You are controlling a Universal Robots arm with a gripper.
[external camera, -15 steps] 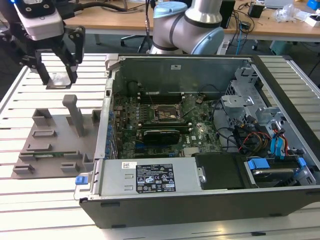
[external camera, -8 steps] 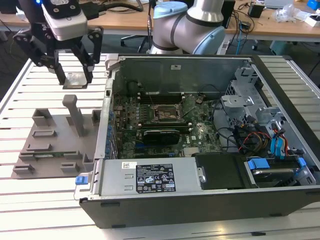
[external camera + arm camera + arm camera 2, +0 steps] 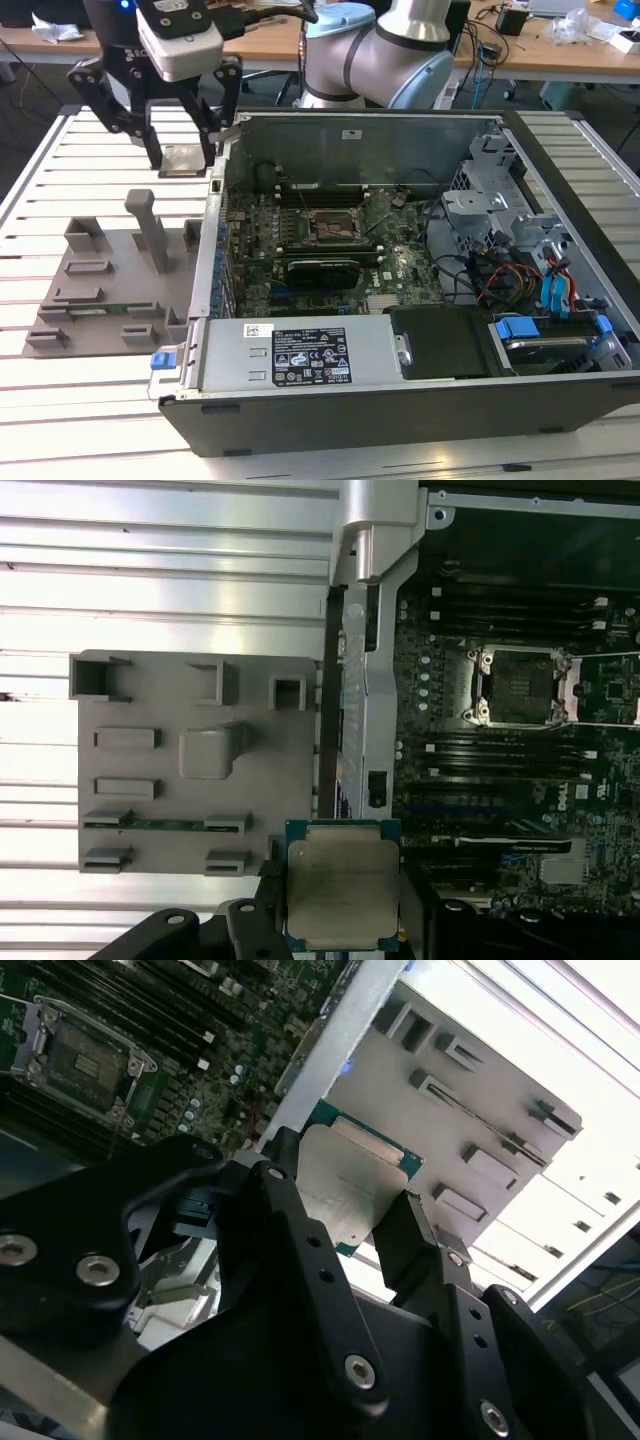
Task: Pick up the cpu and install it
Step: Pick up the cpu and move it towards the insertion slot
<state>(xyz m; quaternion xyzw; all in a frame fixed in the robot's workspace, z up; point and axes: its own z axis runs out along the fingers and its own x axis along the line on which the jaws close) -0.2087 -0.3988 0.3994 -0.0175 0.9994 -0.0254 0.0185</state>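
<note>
My jaws are clenched on the cpu (image 3: 342, 885), flat between them above the table (image 3: 80, 420), so I judge the carry is in hand, calling for a level, squared approach to the socket (image 3: 520, 685) beyond the case wall (image 3: 365, 710).

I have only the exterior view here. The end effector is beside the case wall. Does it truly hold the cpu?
Observer: Yes. In the second wrist view the end effector clamps the cpu by two opposite edges, between its black fingers.
Operator: Thank you. Is the socket free to receive it?
Observer: In the first wrist view the socket looks empty, with no chip inside its metal frame.
</note>
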